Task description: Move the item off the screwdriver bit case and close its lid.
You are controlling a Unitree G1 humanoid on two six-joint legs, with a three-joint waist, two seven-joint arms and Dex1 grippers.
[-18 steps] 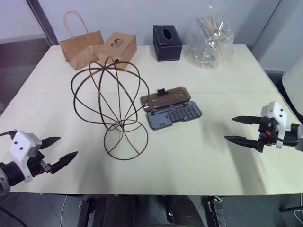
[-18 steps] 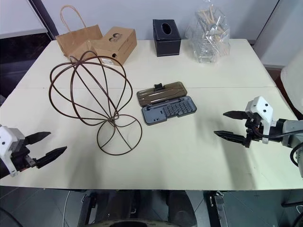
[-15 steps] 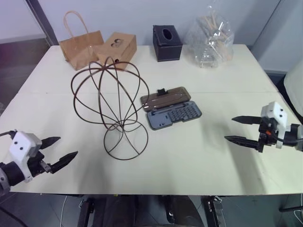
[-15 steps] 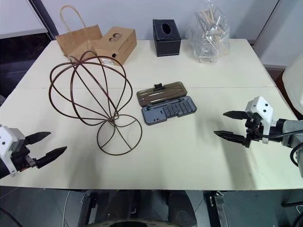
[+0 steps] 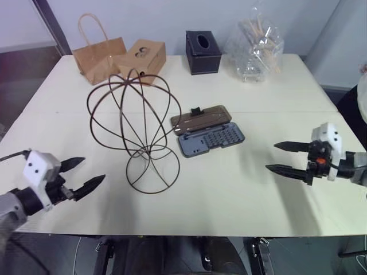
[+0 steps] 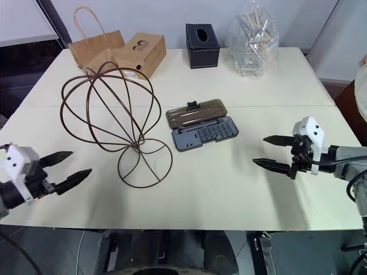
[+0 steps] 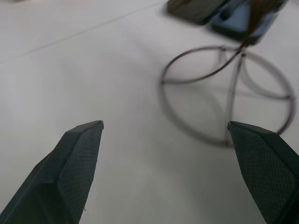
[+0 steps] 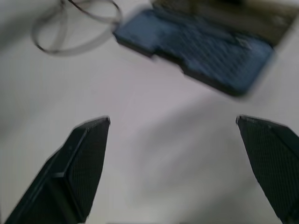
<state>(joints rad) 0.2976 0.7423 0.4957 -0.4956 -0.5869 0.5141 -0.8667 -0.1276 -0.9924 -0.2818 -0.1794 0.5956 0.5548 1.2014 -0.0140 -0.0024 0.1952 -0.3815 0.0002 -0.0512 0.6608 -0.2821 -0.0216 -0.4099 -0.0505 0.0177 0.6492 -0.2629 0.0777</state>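
I was at the approach stage: neither job was done, and both arms were out over the cream surface [image 5: 241, 189] with nothing in them. My left gripper [image 5: 85, 175] hung released, fingers spread wide, near the front left edge and pointing toward the wire globe frame [image 5: 133, 129]. My right gripper [image 5: 285, 158] was likewise spread and empty, well to the right of the screwdriver bit case [image 5: 207, 138] and aimed at it.

The frame stood tilted on its ring base [image 5: 153, 169], which lay on the surface just left of the case. Its upper hoops leaned away to the left, but one hoop seemed to pass close over the left end of the smoky-brown lid [image 5: 200, 118]. I could not tell whether wire actually touched the case there. The lid lay open and flat behind the grey-blue tray, latch tab at its far edge.

I judged the frame had to go first. That called for my left gripper to travel in to a hoop or the stem above the ring, pinch thin wire squarely, and draw the whole thing leftward without dragging the case. Only then would my right gripper have room to tip the lid over.
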